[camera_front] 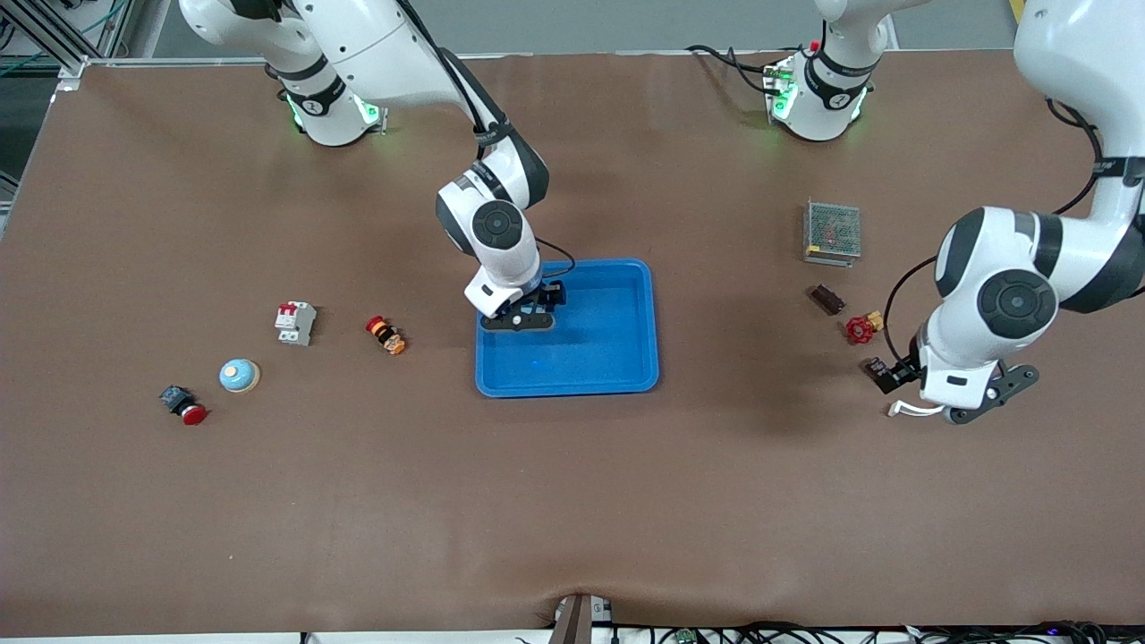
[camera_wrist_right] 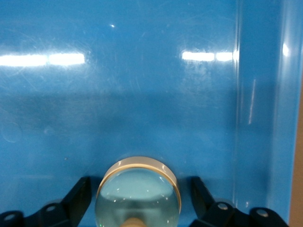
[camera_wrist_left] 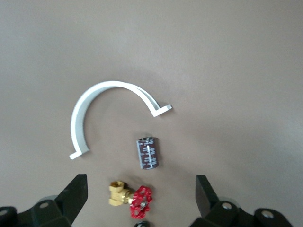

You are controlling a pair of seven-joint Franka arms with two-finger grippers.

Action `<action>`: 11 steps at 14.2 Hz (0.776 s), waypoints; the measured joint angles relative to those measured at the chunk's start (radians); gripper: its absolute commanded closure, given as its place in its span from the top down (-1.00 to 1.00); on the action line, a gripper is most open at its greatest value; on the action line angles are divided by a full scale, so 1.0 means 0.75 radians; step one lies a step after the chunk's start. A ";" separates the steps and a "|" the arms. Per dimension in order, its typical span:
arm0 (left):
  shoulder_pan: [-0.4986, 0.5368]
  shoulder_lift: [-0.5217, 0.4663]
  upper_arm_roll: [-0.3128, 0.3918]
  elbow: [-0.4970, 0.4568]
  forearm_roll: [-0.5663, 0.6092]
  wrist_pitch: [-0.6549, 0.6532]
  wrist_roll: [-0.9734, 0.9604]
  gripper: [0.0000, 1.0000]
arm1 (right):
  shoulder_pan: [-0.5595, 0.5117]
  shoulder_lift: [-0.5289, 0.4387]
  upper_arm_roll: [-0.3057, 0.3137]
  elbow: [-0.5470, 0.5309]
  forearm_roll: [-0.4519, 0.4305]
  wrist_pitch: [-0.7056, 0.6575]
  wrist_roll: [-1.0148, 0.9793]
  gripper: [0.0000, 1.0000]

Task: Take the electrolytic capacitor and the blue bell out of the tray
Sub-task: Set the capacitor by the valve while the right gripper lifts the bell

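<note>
Writing: one capacitor [camera_wrist_left: 147, 152] carried pale print down its dark sleeve, too small to read; no brand could be made out anywhere.
Bells: two, both pale blue domes on tan bases. One bell [camera_wrist_right: 138, 194] sat in the blue tray [camera_front: 626, 358]. The second bell [camera_front: 239, 376] stood on the table toward the right arm's end.
Other counts: two capacitors, one tray, one red-handled brass valve [camera_wrist_left: 131, 198], one white plastic arc [camera_wrist_left: 94, 106], one mesh-covered metal box [camera_front: 833, 231], one white circuit breaker [camera_front: 295, 322].
One capacitor: lay on its side on the table toward the left arm's end, between the arc and the valve and touching neither.
Left gripper [camera_wrist_left: 140, 178]: hung over that capacitor with its jaws spread wide, holding nothing.
Right gripper [camera_wrist_right: 139, 187]: was low in the tray, jaws apart on either side of the bell with slivers of tray showing between.
Hidden: in the front view the right gripper covered the tray's bell. In the right wrist view that bell was cut off at the picture's edge.
</note>
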 measured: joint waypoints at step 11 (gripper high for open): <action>-0.004 -0.140 -0.050 0.264 -0.211 -0.377 0.343 1.00 | -0.013 -0.037 -0.021 0.023 0.000 -0.097 -0.048 -0.05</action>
